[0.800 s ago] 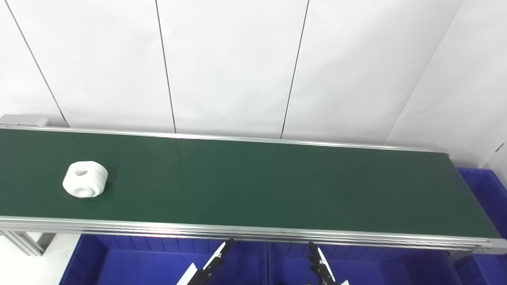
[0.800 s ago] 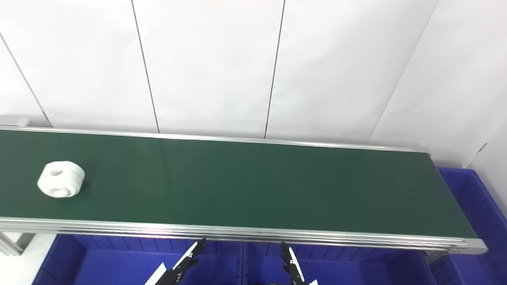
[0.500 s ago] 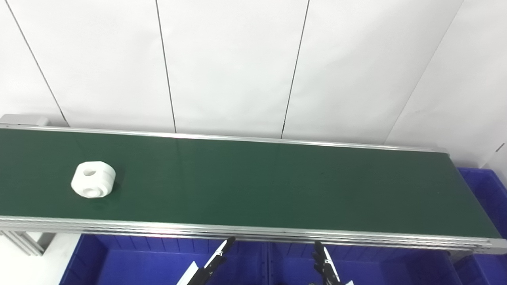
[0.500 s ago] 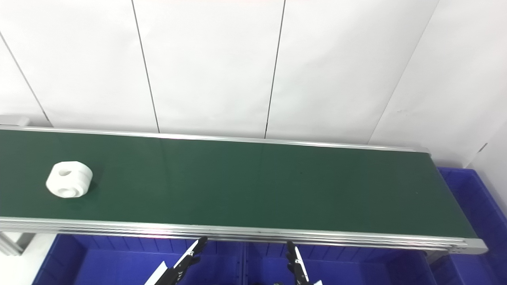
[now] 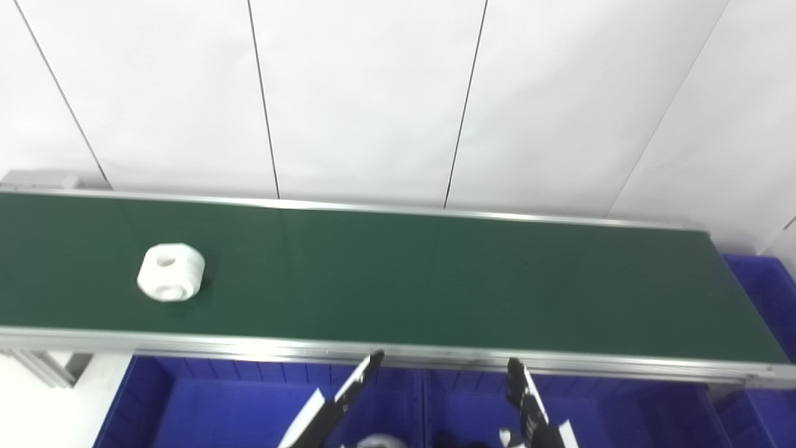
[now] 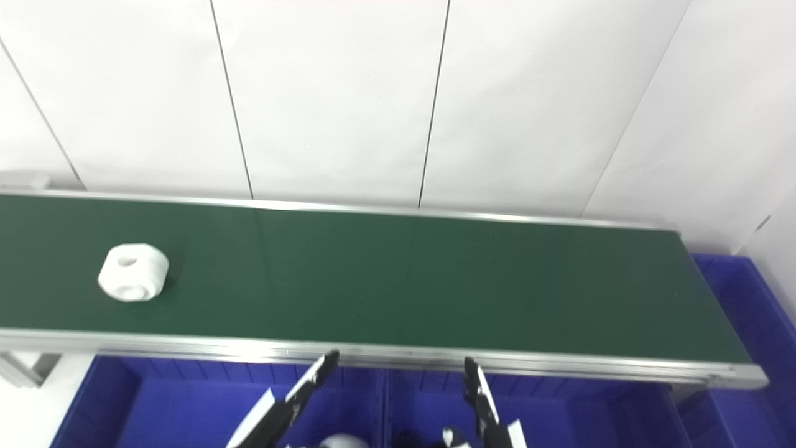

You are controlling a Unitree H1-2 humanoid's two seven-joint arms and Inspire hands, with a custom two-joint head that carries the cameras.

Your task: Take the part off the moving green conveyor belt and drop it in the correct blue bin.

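Observation:
A white round part (image 5: 170,272) with a hole in its top lies on the green conveyor belt (image 5: 398,280) near its left end; it also shows in the right eye view (image 6: 133,272). My left hand (image 5: 339,407) and right hand (image 5: 528,407) reach up from the bottom edge, below the belt's near rail and over the blue bins (image 5: 249,404). Their fingers are straight and hold nothing. Both hands are far to the right of the part. Most of each hand is cut off by the picture's edge.
An aluminium rail (image 5: 398,358) runs along the belt's near side. A divider (image 5: 421,404) splits the blue bins in front. Another blue bin (image 5: 762,292) stands past the belt's right end. A white panelled wall rises behind.
The part has travelled to the right along the belt. The camera has tilted down a little, so the belt sits higher and more of both hands shows.

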